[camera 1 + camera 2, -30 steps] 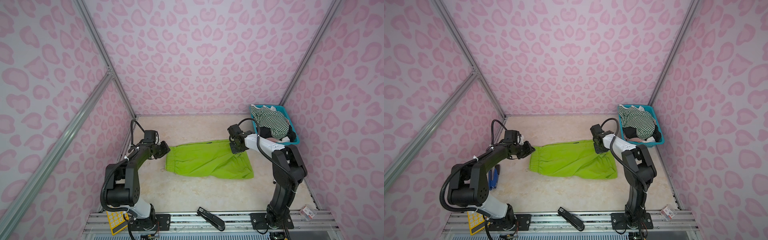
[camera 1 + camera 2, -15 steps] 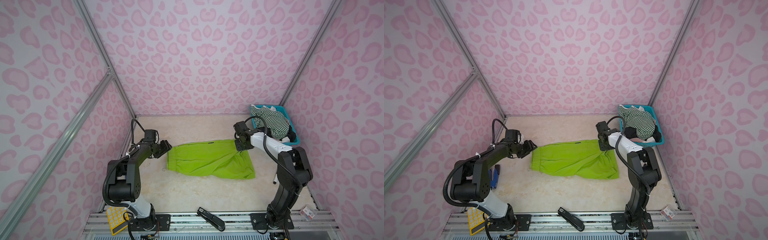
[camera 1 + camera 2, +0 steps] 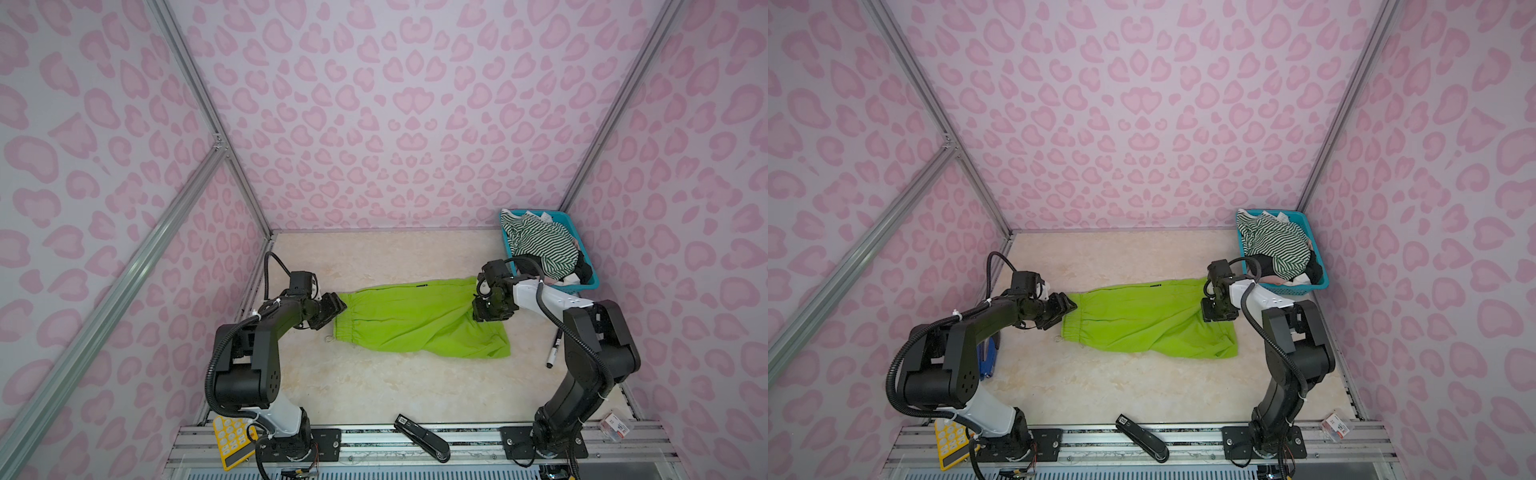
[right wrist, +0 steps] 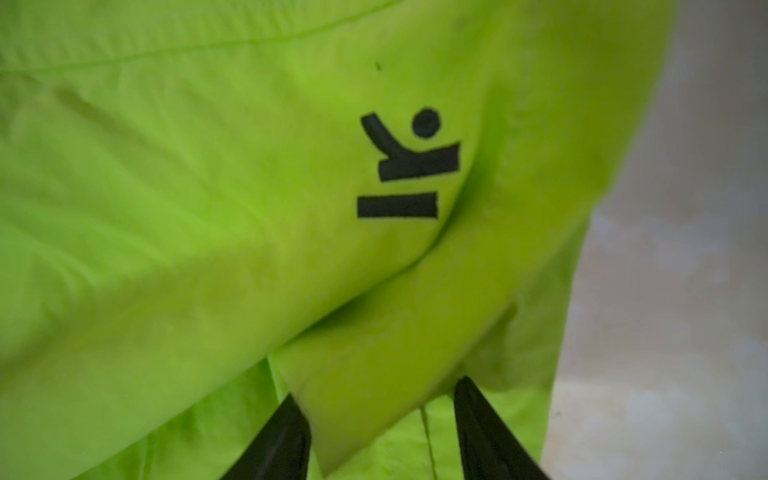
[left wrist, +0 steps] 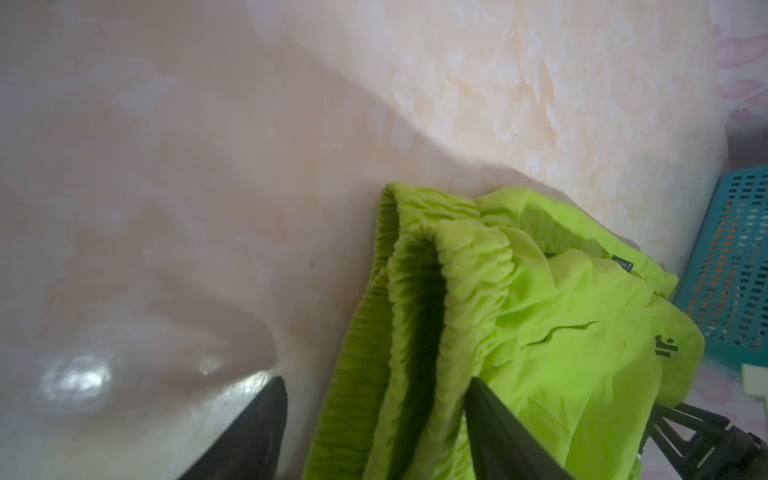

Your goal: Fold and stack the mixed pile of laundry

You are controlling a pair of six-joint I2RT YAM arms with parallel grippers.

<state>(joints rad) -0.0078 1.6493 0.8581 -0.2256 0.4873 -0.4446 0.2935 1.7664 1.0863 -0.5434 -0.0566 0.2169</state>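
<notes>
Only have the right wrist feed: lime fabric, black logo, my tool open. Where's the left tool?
Observer: The left tool is at the elastic-waist end of the lime-green shorts, jaws open with the waistband lying between them.
Operator: Shorts flat?
Observer: Spread lengthwise on the table, a bit wrinkled. The right tool is over the leg end.
Operator: Rest of the laundry?
Observer: It's in the teal basket at the far right corner, with the green-and-white striped top heaped on top.

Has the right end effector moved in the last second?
Yes. The right end effector shifted right, toward the basket, over the shorts.
</notes>
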